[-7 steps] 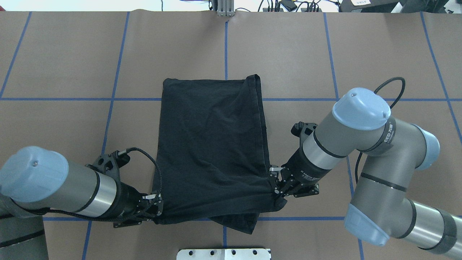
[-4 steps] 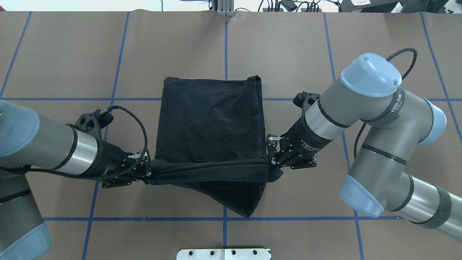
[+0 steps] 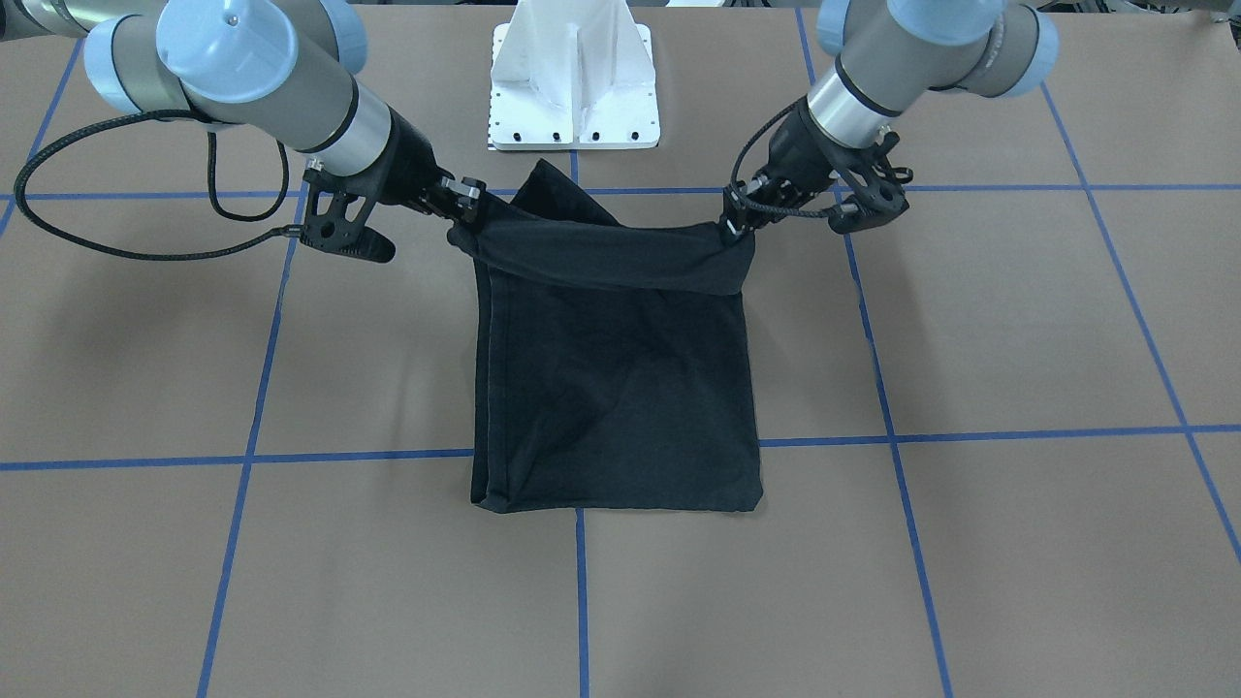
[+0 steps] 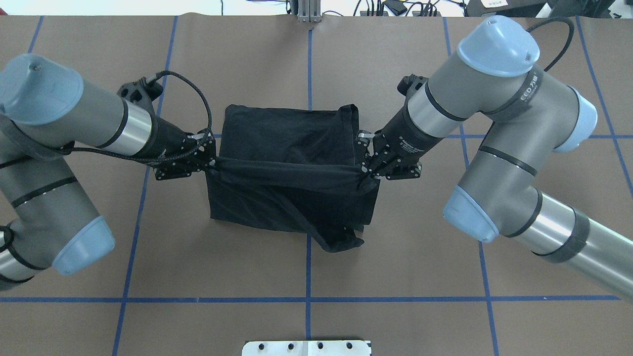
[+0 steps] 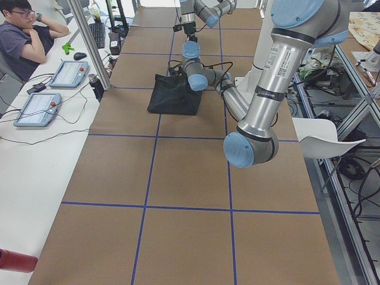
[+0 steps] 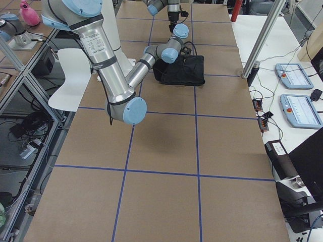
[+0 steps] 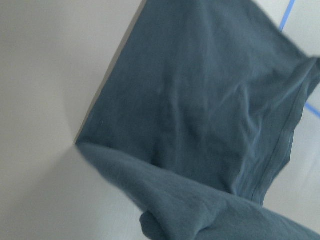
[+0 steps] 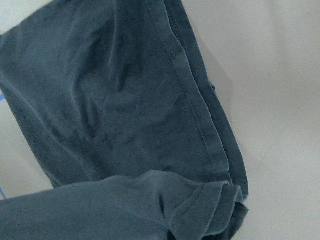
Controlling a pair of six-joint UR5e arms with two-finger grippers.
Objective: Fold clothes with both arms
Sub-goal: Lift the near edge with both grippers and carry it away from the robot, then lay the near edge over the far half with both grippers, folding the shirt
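- The white base plate [image 4: 306,347] sits at the robot's edge of the brown counter [image 4: 420,257], which is crossed by blue tape lines [image 4: 395,298]
- Just beyond the nearest cross line, one loose corner of the black T-shirt [image 4: 284,136] sags toward the robot and ends in a crumpled tip above the counter
- Above that corner, the shirt's near edge is drawn into a taut, bunched band running straight from one claw to the other, clear of the counter
- The left claw [image 4: 211,161] is pinching the band's left end, fingers pressed onto the cloth; the left arm [image 4: 99,118] reaches in low from the side
- The right claw [image 4: 365,169] is pinching the band's right end the same way; the right arm [image 4: 474,106] bends in over the counter from the opposite side
- Both wrist views are filled with dark cloth hanging below the grasp
- Farther out, the rest of the shirt lies flat in a rough rectangle at the counter's middle, its far edge straight and its right side showing a doubled hem
- Past the counter's far side, a person [image 5: 24,37] in a dark top sits
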